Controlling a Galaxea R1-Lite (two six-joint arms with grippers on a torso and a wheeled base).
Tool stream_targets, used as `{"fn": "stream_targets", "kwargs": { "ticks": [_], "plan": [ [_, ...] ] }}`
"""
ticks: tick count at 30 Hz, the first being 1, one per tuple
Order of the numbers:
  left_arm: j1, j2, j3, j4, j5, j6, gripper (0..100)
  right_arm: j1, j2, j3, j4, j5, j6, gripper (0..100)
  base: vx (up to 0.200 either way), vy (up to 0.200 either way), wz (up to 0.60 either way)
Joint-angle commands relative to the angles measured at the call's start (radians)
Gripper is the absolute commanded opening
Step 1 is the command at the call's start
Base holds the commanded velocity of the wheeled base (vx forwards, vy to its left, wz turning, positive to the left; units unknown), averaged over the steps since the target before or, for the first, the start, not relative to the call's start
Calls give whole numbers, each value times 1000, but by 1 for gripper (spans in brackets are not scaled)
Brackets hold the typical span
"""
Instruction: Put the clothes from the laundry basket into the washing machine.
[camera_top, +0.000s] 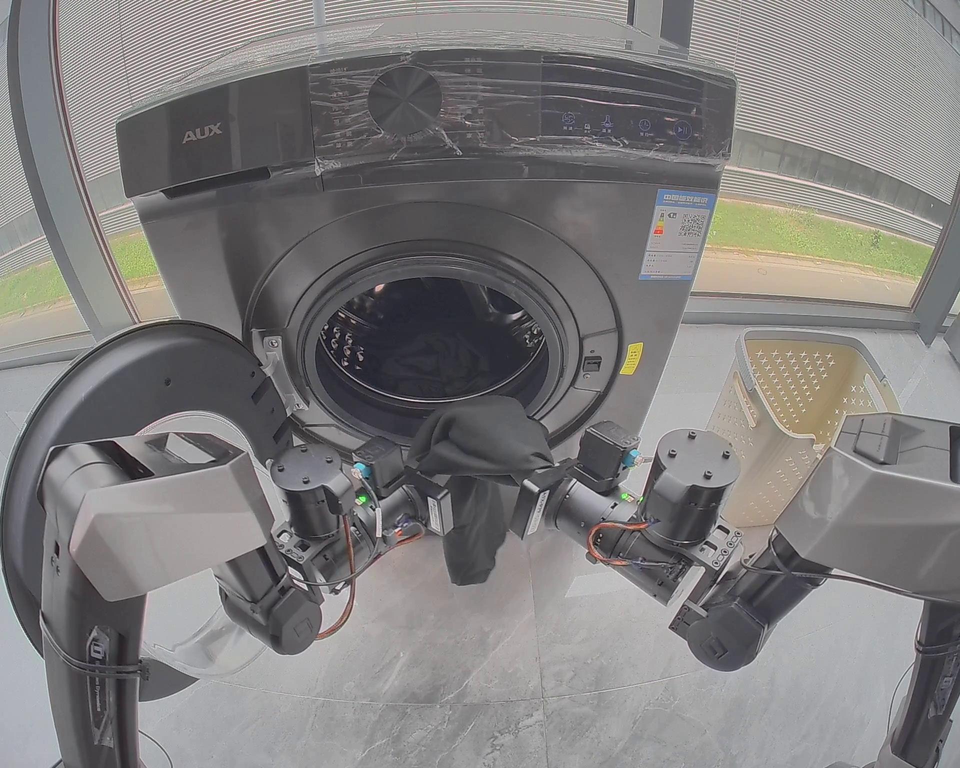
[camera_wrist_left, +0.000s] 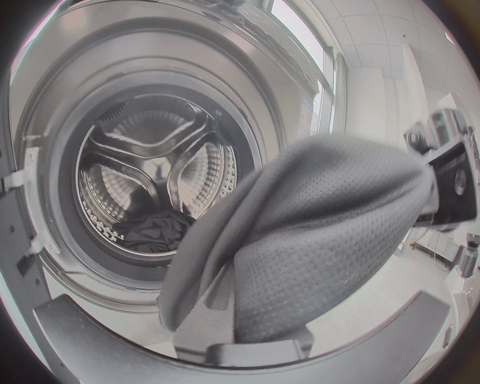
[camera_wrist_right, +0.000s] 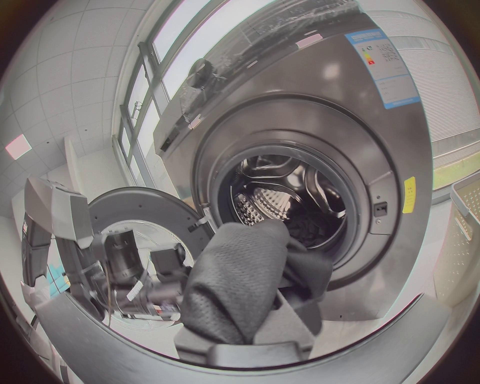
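A black mesh garment hangs between my two grippers, just below the open mouth of the washing machine. My left gripper and my right gripper face each other, each shut on an end of the cloth. A loose part dangles toward the floor. In the left wrist view the garment drapes over the fingers and hides them. The right wrist view has the same garment bunched in front of the drum. Dark clothes lie at the bottom of the drum. The cream laundry basket stands to the right.
The round washer door is swung open to the left, close beside my left arm. Grey tiled floor spreads in front of the machine. Large windows run behind it.
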Motion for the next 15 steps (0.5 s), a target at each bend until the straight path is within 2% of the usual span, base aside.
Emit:
{"fn": "stream_targets", "kwargs": {
  "ticks": [1, 6, 7, 9, 12, 15],
  "plan": [
    [39, -90, 42, -6, 3, -11, 0, -20, 2, 40, 1, -4, -1, 0, 0, 0, 0],
    [41, -130, 80, -8, 3, -13, 0, -11, 0, 51, 4, -4, -3, 0, 0, 0, 0],
    [41, -135, 82, -6, 3, -13, 0, -9, 0, 51, 2, -4, -3, 100, 0, 0, 0],
    [41, -141, 85, -8, 3, -13, 0, -8, -2, 59, -1, -3, -3, 100, 0, 0, 0],
    [45, -176, 91, -6, 3, -28, 0, -3, -14, 212, -2, 14, -18, 100, 0, 0, 0],
    [53, -224, 131, -6, 3, -39, 0, 38, -21, 413, -36, 88, -40, 100, 0, 0, 0]
  ]
}}
